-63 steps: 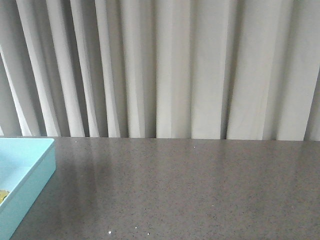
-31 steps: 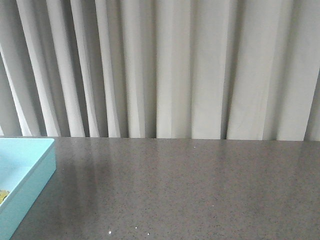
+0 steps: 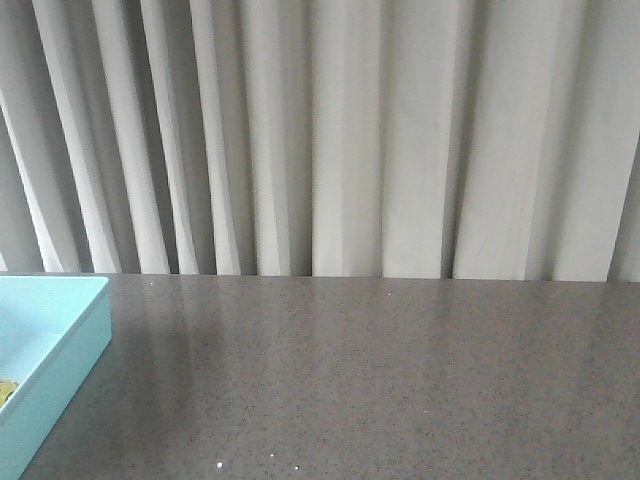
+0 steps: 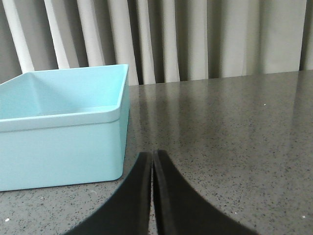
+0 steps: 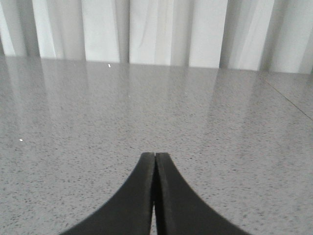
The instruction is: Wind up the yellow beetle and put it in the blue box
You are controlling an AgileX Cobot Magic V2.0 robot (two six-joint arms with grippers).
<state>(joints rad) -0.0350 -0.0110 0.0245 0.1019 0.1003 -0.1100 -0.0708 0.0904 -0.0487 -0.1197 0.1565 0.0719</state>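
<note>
The blue box (image 3: 60, 345) stands at the left edge of the front view, cut off by the frame. A small bit of yellow (image 3: 5, 390) shows inside it at the frame's edge, likely the yellow beetle. The box also shows in the left wrist view (image 4: 63, 147), close beside my left gripper (image 4: 152, 155), which is shut and empty just outside the box's near corner. The beetle is hidden in that view. My right gripper (image 5: 155, 156) is shut and empty over bare table. Neither gripper shows in the front view.
The grey speckled table (image 3: 380, 380) runs back to pale pleated curtains (image 3: 340, 140). The right wrist view shows a table seam (image 5: 288, 100) at its right.
The yellow bit in the box still sits at the frame's edge. Nothing has visibly changed.
</note>
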